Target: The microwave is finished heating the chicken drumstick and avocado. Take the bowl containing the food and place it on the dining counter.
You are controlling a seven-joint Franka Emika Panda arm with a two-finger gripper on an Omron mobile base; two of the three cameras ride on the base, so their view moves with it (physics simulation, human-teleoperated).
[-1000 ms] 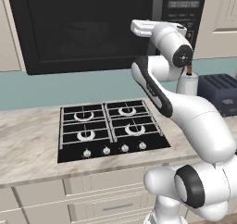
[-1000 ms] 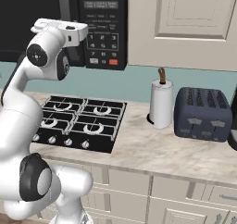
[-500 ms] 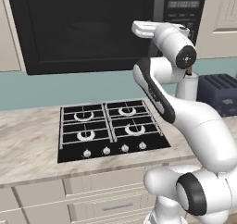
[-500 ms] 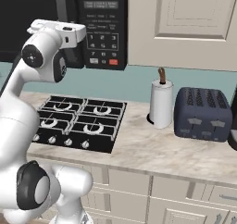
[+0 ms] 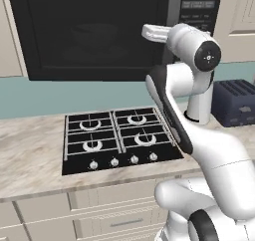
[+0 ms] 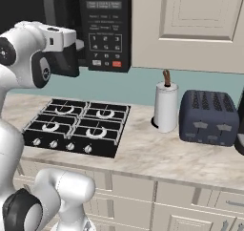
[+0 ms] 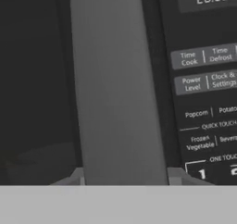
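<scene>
The gripper [image 5: 149,32] is pointing straight at the microwave [image 5: 99,31], at the vertical grey handle [image 7: 118,86] of its closed door; the fingers are gripping that handle. The smooth, flat-faced handle is running directly ahead of the hand, the dark glass door [image 5: 94,28] is lying to the hand's left, and the button panel [image 6: 104,27] with white lettering and a lit clock is lying to its right. A faint rounded outline, possibly the bowl [image 5: 94,33], is showing behind the glass, ahead and left of the hand. Below the hand, the black gas hob [image 5: 117,138] with four burners is sitting in a beige marbled counter [image 6: 157,153]. Well to the right, a white paper-towel roll [image 6: 165,107] and a dark blue toaster [image 6: 208,116] are standing side by side.
</scene>
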